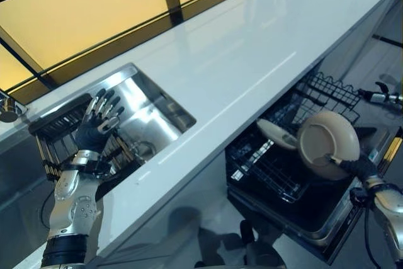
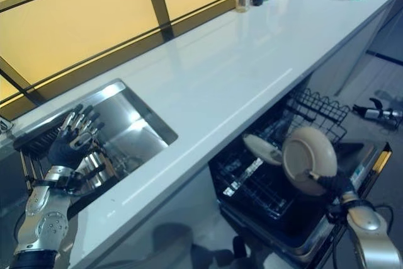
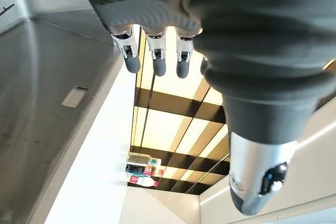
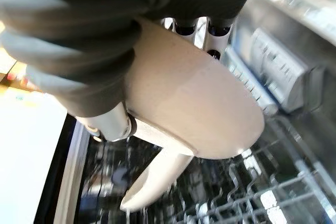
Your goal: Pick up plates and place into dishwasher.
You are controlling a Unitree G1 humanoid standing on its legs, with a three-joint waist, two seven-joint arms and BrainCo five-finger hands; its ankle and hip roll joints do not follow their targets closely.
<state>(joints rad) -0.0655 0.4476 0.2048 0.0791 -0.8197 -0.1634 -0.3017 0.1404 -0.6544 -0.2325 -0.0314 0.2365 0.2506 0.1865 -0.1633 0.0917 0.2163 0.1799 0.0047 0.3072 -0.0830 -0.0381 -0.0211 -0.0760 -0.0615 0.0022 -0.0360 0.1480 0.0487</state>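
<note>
Right robot hand (image 1: 359,169) is clamped on the rim of a beige plate (image 1: 327,143), held on edge right above the open dishwasher rack (image 1: 267,168), where another plate (image 1: 276,134) already sits. Left robot hand (image 1: 97,124) hovers fingers spread over the sink (image 1: 157,118), way off.

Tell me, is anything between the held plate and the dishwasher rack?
One thing: another plate already stands in the rack, just beside the plate gripped in the right hand. Otherwise open rack lies below. The left hand hovers over the sink.
</note>
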